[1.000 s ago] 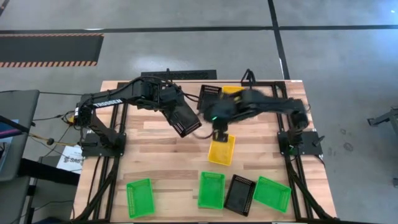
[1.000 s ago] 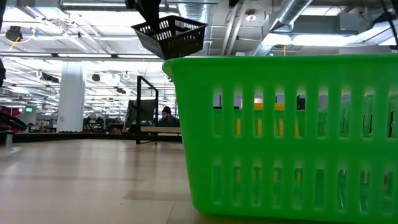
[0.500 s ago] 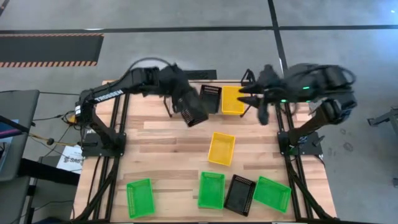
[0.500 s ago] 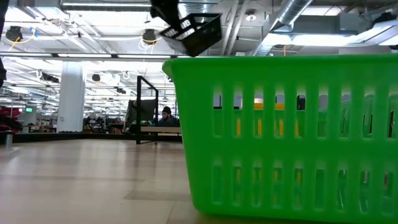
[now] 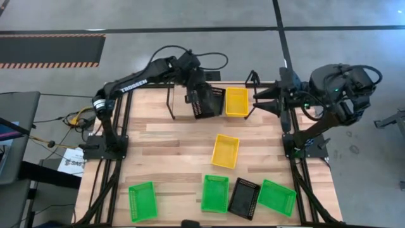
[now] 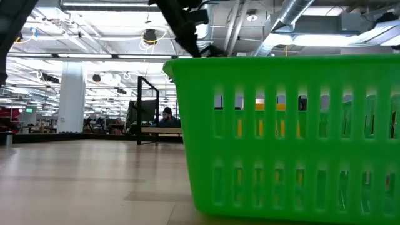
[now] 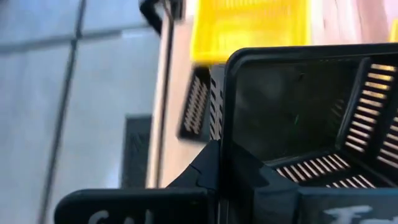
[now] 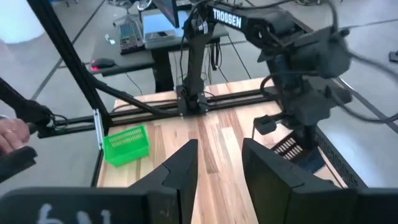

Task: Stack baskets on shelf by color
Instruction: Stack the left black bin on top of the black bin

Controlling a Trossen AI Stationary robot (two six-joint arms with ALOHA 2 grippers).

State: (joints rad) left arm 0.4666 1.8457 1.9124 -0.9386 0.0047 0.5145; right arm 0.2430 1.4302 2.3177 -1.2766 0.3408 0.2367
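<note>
Overhead, left tool [image 5: 197, 95] grips black basket [image 5: 204, 104]; low view hides it

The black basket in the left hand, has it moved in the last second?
Yes. In the high view the black basket held by the left hand has travelled from mid-table toward the shelf at the far edge, now beside the yellow basket there.

In the low view a green basket [image 6: 287, 134] filled the frame from two to five o'clock, cut off at the right edge, hiding most of the table beyond. In the left wrist view the held black basket [image 7: 298, 118] ran past the edge at three o'clock.
</note>
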